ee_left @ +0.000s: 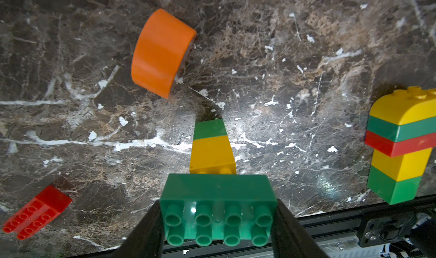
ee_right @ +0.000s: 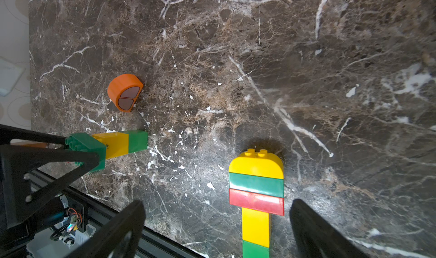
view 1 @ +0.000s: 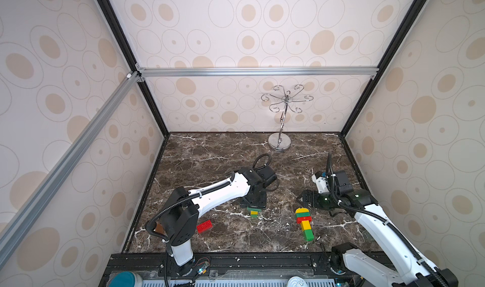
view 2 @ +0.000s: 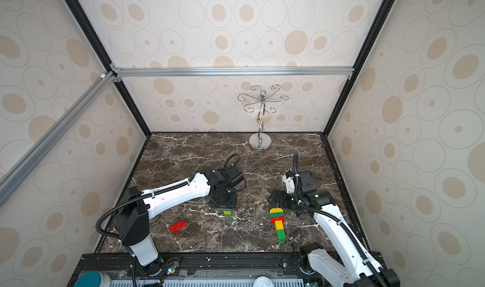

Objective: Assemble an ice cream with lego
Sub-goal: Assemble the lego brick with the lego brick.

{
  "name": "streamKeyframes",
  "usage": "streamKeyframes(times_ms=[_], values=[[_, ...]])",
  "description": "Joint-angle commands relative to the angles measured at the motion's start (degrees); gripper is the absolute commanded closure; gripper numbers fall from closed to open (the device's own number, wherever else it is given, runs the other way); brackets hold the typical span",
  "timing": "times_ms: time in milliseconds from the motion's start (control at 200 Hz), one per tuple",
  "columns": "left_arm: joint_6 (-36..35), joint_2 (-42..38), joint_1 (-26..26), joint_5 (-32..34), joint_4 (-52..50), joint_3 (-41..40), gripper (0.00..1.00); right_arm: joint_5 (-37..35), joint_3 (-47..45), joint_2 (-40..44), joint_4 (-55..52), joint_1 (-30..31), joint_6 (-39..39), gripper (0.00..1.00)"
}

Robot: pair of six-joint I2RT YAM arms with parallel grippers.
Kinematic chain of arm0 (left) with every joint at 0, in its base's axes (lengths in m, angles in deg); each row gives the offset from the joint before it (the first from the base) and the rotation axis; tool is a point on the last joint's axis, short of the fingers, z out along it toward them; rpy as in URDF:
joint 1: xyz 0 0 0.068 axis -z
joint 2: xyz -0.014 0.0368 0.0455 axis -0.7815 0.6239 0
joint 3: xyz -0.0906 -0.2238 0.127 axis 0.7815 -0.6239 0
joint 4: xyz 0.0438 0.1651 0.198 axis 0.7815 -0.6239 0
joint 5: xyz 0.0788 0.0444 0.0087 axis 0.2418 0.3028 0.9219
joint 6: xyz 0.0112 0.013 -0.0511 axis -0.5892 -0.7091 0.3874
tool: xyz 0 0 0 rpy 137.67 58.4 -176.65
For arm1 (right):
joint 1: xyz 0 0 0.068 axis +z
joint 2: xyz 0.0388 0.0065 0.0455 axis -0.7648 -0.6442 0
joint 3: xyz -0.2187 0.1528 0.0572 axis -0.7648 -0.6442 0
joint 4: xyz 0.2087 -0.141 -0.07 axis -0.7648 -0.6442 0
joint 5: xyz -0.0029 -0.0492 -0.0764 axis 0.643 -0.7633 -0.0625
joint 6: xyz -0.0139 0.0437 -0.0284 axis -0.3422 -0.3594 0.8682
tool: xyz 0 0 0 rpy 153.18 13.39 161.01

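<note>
Far left on the counter lies the loose red brick, studs up, apart from everything else and untouched. I judge it is the next layer to go on.

Next comes my left gripper, jaws partway closed and clamped on the ends of a long green brick. That brick butts against the studded end of a small yellow brick, which is joined to a small green brick. These two look like the stick of a second ice cream. I cannot tell whether the long green brick is pressed fully home on the yellow studs.

Beyond that stick lies the orange dome, resting on its side. The right wrist view shows its flat side face with two printed panels. I think it is meant as the top, so it will need turning before it can be pressed on.

To the right lies one finished ice cream, flat on the counter: yellow dome, green, red, then a yellow and green stick. My right gripper hangs over it, spread wide and holding nothing.

So one is done and the other is about halfway. The silver stand is well apart at the back and blocks nothing.
</note>
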State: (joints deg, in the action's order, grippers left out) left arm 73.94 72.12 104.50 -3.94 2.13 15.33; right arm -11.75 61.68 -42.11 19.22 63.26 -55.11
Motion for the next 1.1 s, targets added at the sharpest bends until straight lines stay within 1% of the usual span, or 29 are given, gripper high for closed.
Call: streamKeyframes(times_ms=[0,155,320,475,675,1096], values=[[-0.9,1.7,-0.5,0.5,-2.1,2.5,0.70,-0.1,-0.8,0.7,0.0,-0.5,0.5,0.02],[-1.6,2.8,-0.8,0.7,-2.8,4.4,0.70,-0.1,-0.8,1.0,0.1,-0.4,0.5,0.02],[-1.3,2.7,-0.9,-0.6,-2.7,2.6,0.70,0.0,-0.8,1.2,0.0,-0.4,0.5,0.02],[-1.5,1.7,-0.9,0.6,-4.9,2.6,0.70,0.0,-0.8,1.2,0.1,-0.4,0.5,0.01],[-0.1,0.7,-1.2,1.4,-3.8,2.2,0.70,-0.3,-0.9,1.2,0.1,-0.4,0.5,0.02],[3.1,-0.3,-1.3,-0.6,-0.5,2.0,0.70,-0.3,-0.9,1.3,0.1,-0.4,0.5,0.02]])
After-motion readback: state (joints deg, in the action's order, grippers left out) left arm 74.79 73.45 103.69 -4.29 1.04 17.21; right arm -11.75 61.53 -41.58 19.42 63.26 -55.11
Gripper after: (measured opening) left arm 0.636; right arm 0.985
